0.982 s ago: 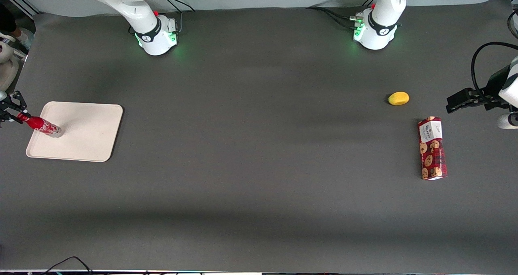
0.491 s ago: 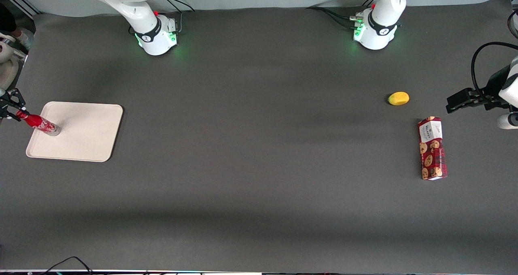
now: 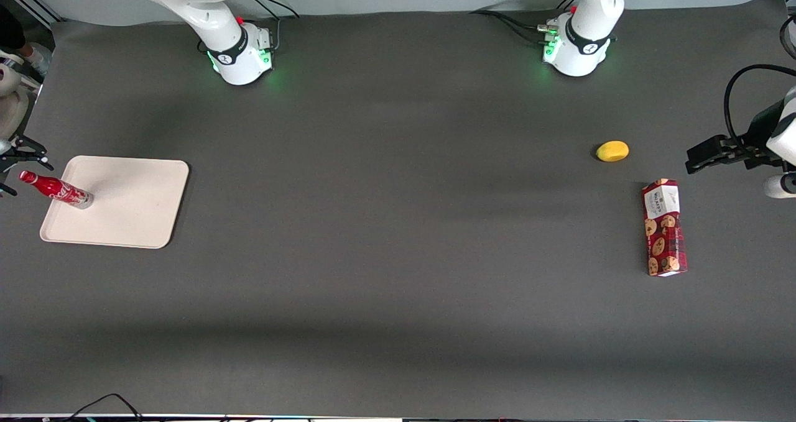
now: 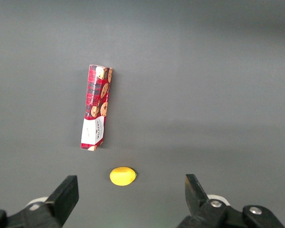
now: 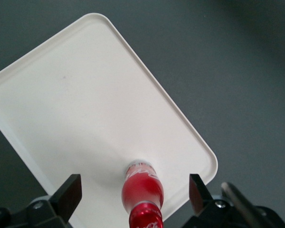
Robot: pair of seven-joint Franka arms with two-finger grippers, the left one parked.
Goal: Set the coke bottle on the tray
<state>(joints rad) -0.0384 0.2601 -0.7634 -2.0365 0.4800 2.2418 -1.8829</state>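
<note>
On smooth cream tray (image 3: pixel 134 204), slim glossy coke bottle (image 3: pixel 55 189) upright, gripper (image 5: pixel 135 194) spread above

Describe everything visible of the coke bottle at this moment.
The coke bottle is a slim, glossy red bottle with white script, a red cap and a silvery base. It stands upright on the cream tray, near the tray's edge toward the working arm's end of the table. Only the tray touches it. The gripper hangs above the cap, fingers open and spread wide to either side, clear of the bottle.
</note>
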